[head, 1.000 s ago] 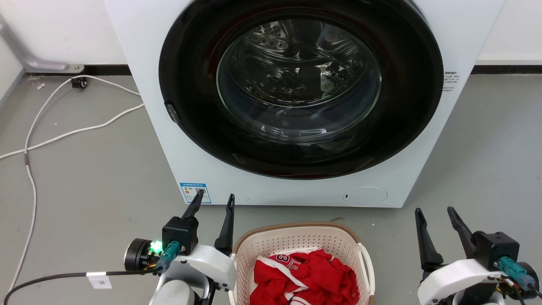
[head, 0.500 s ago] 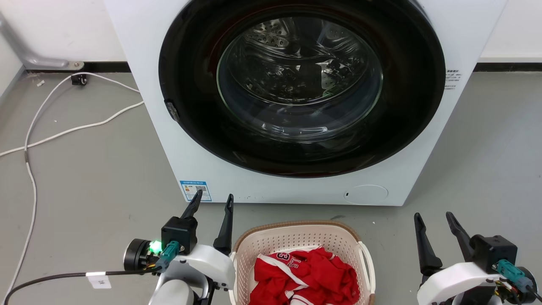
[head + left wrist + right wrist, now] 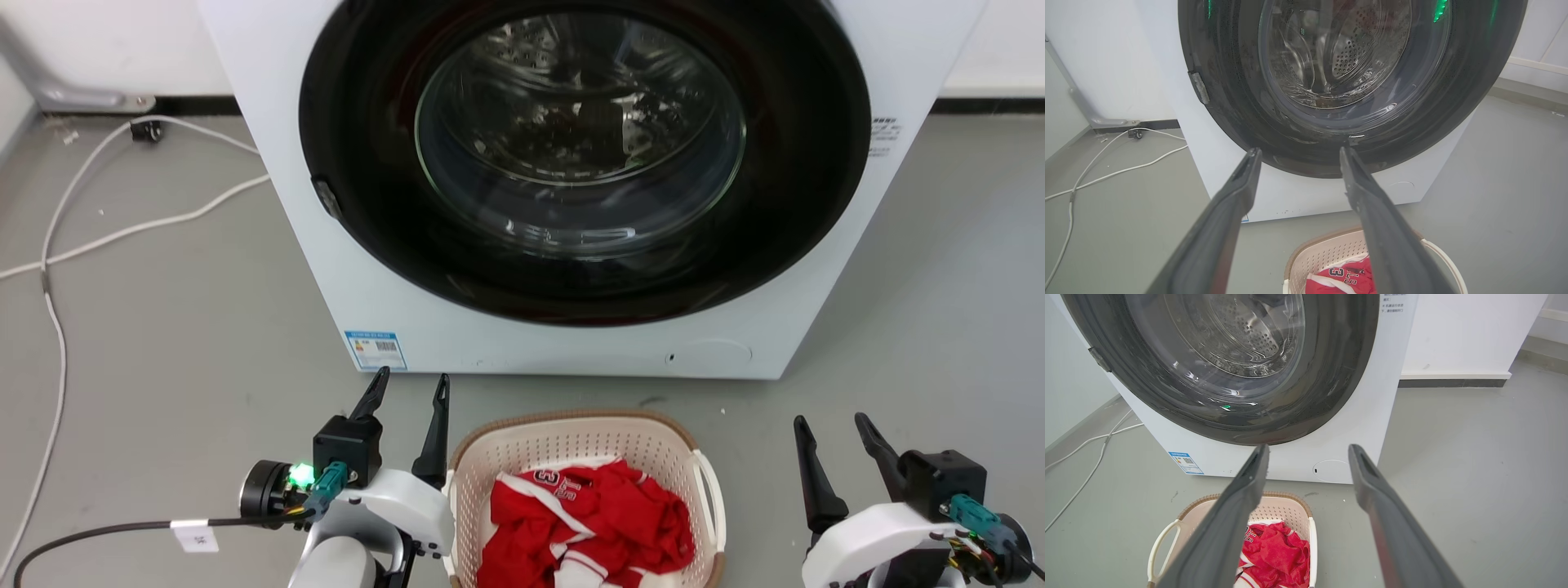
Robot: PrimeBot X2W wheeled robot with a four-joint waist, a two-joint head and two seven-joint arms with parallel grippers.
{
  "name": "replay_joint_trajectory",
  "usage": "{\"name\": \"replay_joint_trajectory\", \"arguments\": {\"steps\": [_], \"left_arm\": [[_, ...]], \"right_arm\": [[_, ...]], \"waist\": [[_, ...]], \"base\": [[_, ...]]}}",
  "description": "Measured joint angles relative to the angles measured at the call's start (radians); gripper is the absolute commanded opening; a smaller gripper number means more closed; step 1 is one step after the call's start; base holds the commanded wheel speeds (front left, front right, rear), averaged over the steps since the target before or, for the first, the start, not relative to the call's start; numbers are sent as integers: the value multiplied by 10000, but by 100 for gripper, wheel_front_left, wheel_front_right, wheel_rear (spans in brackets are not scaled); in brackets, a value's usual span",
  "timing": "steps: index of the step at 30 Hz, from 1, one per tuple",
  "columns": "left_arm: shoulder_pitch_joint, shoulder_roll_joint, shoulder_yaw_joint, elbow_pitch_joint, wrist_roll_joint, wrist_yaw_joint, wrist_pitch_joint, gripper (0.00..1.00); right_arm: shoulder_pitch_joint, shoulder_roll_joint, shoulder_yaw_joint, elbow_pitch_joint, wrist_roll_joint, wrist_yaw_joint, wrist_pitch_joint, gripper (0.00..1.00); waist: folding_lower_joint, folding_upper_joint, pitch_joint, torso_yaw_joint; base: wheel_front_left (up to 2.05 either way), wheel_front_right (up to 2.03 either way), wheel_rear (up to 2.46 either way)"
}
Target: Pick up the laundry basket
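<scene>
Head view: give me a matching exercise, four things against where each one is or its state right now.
Things: 1 laundry basket; 2 red jersey; 3 white cable; 4 left gripper.
Places or states: a inside the basket; b floor, left of the washer; c floor, in front of the washer; d open, just left of the basket.
Pairs: 1-c, 2-a, 3-b, 4-d.

Head view: from high, facing forward and down; washer [image 3: 490,351] front across upper part, basket [image 3: 571,445] at bottom edge.
Left wrist view: low, left of basket, facing washer door [image 3: 584,163], near.
Right wrist view: low, right of basket, same way.
All three share door, basket, floor [image 3: 163,327].
</scene>
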Motion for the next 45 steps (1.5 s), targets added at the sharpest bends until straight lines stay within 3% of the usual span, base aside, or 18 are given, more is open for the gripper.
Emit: {"name": "replay_joint_trajectory", "arguments": {"steps": [8, 10, 21, 29, 45], "left_arm": [[-540, -2, 8, 1375, -201, -136, -2, 100], [-1011, -2, 19, 2410, -399, -297, -2, 100], [-3082, 48, 176, 5377, -1241, -899, 23, 100], [-4653, 201, 21, 6905, -1866, -1032, 320, 100], [-6271, 583, -1421, 7576, -3674, -1039, 2151, 100]], "right_arm": [[-510, -4, 111, 871, -77, 0, 880, 100], [-962, -6, 194, 1565, -58, 2, 1166, 100], [-2955, -6, 531, 3950, 146, 2, 1519, 100], [-4907, -10, 826, 5910, 470, 2, 1383, 100], [-8053, -10, 1875, 9325, 1522, 2, 798, 100]], "waist": [[0, 0, 997, -33], [1, 0, 1686, -57], [2, 0, 3861, -204], [2, 0, 5478, -303], [1, 0, 7549, -493]], "base": [[0, 0, 0], [0, 0, 0], [0, 0, 0], [0, 0, 0], [0, 0, 0]]}}
